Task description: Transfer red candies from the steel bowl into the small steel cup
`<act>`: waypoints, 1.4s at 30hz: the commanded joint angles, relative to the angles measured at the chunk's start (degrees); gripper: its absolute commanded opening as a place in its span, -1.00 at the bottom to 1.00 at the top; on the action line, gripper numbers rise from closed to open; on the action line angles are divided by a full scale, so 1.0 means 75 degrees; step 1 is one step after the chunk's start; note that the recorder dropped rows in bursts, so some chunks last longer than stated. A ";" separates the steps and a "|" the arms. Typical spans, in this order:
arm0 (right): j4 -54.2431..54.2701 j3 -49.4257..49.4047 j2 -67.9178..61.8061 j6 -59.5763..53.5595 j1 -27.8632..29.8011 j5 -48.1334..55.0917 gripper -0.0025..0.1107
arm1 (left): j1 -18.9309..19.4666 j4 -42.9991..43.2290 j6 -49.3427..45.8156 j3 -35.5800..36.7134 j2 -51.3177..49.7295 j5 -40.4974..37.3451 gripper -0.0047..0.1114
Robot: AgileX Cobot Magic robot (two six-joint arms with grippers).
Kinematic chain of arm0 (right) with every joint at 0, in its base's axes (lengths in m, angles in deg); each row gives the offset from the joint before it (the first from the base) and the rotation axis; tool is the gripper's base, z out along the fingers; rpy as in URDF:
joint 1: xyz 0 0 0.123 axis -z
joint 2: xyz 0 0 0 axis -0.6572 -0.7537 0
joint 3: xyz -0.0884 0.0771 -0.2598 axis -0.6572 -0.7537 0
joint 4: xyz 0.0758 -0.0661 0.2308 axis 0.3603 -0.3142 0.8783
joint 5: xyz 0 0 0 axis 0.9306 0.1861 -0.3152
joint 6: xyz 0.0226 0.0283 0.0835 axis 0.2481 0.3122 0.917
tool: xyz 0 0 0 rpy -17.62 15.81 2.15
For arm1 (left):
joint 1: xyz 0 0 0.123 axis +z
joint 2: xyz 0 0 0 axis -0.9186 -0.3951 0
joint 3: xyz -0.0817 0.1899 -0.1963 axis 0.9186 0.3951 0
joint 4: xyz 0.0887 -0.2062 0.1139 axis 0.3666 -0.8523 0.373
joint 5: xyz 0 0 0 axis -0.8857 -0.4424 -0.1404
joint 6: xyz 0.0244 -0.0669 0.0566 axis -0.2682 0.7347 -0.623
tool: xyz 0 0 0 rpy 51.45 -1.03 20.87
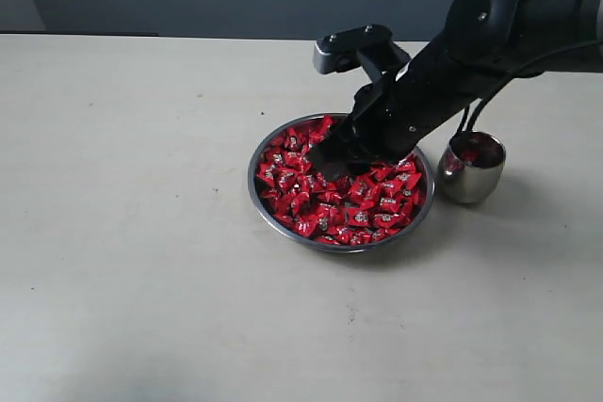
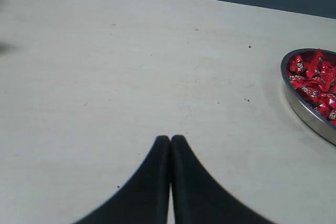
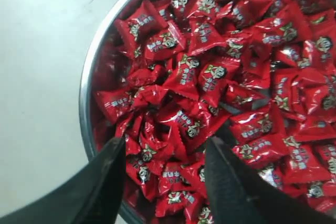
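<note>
Candies (image 3: 184,124) are lying right under the right gripper (image 3: 164,145), hanging partly open over the bowl (image 3: 84,98) toward the table's right edge.

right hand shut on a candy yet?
No: in the right wrist view the right hand stands open, fingers spread over the red candies in the steel bowl.

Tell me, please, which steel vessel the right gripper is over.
The steel bowl, wide, shallow, full of red candies; the small steel cup stands apart beside it.
</note>
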 commanded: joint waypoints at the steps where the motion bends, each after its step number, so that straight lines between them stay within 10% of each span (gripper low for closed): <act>1: 0.0311 0.0167 -0.0384 -0.0050 -0.0199 -0.0098 -0.14 | 0.0013 -0.0007 0.0012 0.0014 0.0030 -0.0004 -0.91; 34: 0.0761 0.3600 -0.3565 0.1140 -0.0383 0.1127 -0.15 | 0.0013 -0.0007 0.0012 0.0014 0.0030 0.0045 -0.91; 40: 0.0901 0.3600 -0.3598 0.1140 -0.0367 0.0919 -0.98 | 0.0013 -0.0007 0.0012 0.0014 0.0030 0.0045 -0.91; 42: 0.0818 0.3600 -0.3515 0.1184 -0.0367 0.0933 -0.95 | 0.0013 -0.0007 0.0012 0.0014 0.0030 0.0045 -0.91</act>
